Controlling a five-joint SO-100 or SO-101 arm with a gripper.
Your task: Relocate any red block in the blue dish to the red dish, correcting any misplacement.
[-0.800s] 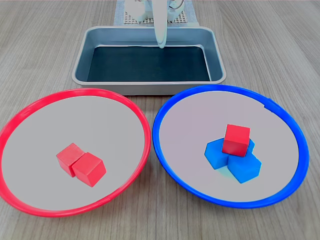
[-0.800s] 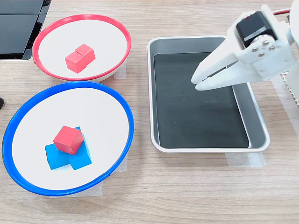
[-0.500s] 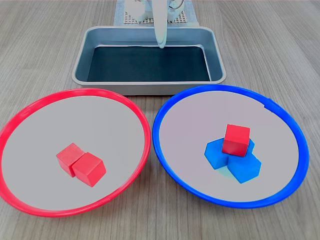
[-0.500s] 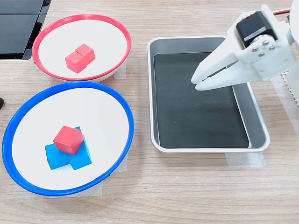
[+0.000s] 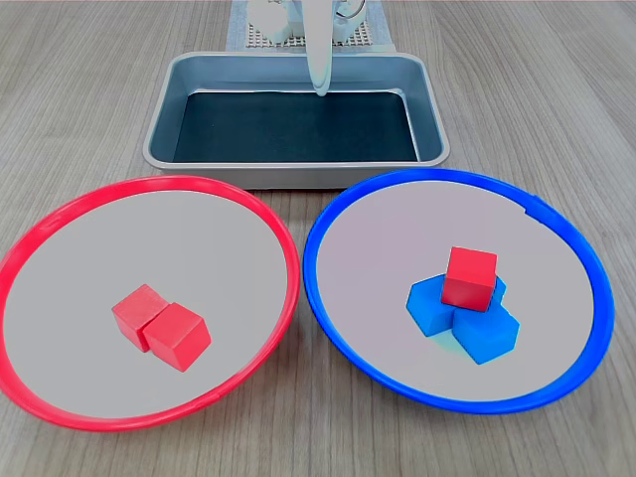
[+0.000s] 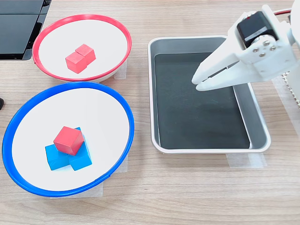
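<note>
The red block [image 5: 469,278] sits on top of a cluster of blue blocks [image 5: 465,318] inside the blue dish [image 5: 328,298], toward the first exterior view's right. In the second exterior view the same red block [image 6: 68,140] is perched on the blue blocks [image 6: 69,157], slightly rotated against them and overhanging a bit. The red dish [image 5: 283,253] holds two other red cubes [image 5: 161,328], touching each other, near its middle.

The gripper [image 6: 196,83] hangs over the rectangular metal tray [image 6: 154,93], well apart from both dishes and carrying nothing. The fingers [image 6: 225,55] look nearly pressed together with only a thin sliver between the tips, though the angle makes that gap hard to judge. In the first exterior view only a pale edge-on finger [image 5: 317,60] shows above the tray's far side.

Likely next step: reach across to the blue dish and pick the red block off the stack.

Risks:
- The block sits raised and skewed, so a grasp that is off-centre could knock it off the blue blocks and send it sliding on the smooth dish.
- Coming down too deep could catch a blue block too or drag the cluster.
- A low approach from the tray side could clip the raised blue rim and shift the dish.
- On release, it could land on the two cubes already there and bounce out.
</note>
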